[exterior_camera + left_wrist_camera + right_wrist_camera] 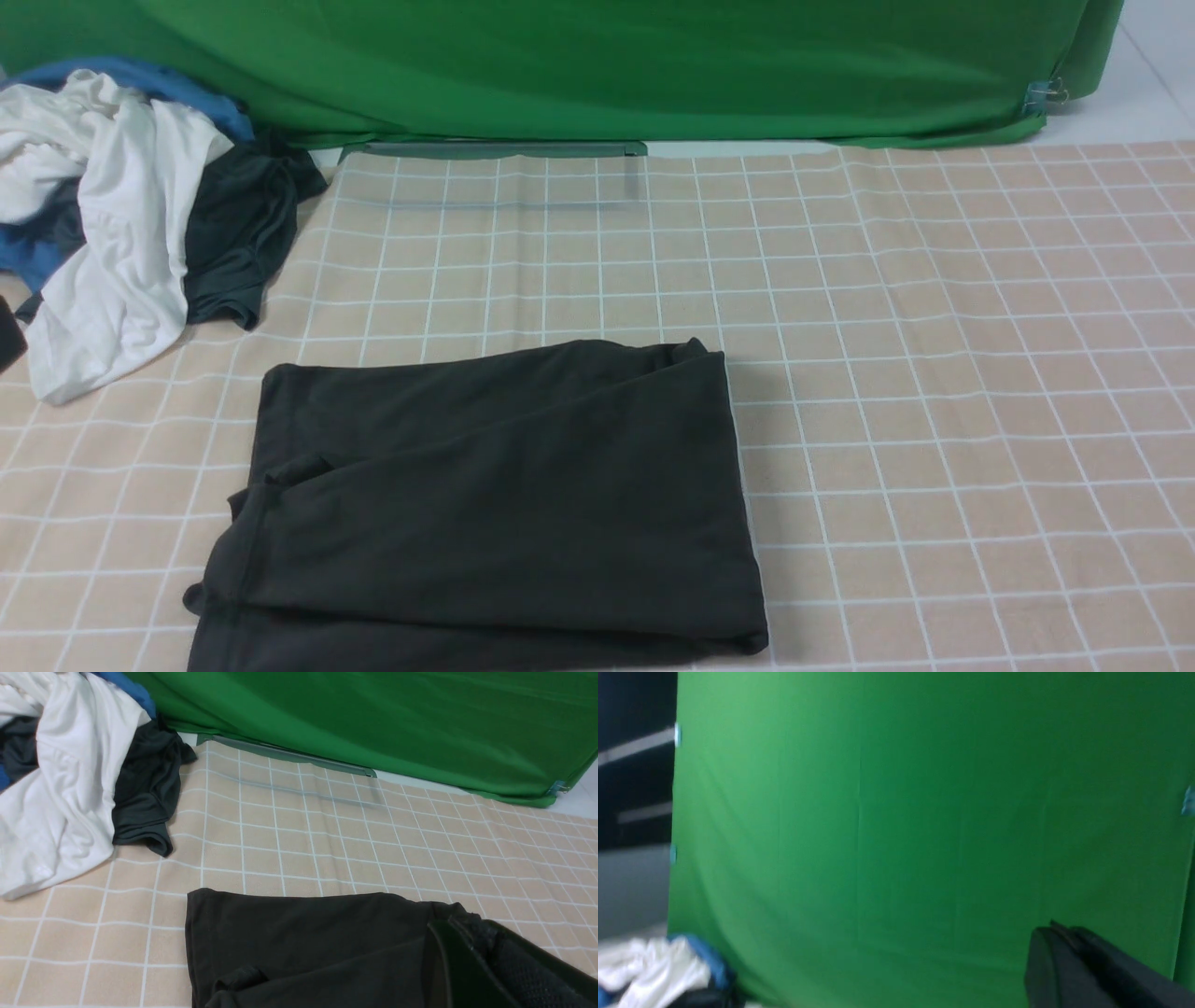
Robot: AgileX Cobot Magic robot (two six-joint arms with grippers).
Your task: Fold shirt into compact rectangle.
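Note:
The black shirt (495,504) lies folded into a rough rectangle near the front of the checked tablecloth, its print and neck label hidden. A sleeve edge bulges at its left side. In the left wrist view the shirt (303,942) fills the lower middle. My left gripper (462,926) shows at the corner of that view, its fingers pressed together with nothing seen between them, standing in front of the shirt's far corner. My right gripper (1057,928) is shut and empty, pointing at the green backdrop. Neither gripper appears in the front view.
A pile of white, blue and dark grey clothes (121,215) sits at the back left of the beige checked tablecloth (934,373). The green backdrop (597,65) hangs along the far edge, with a grey strip (495,149) at its foot. A dark object (7,331) pokes in at the left edge.

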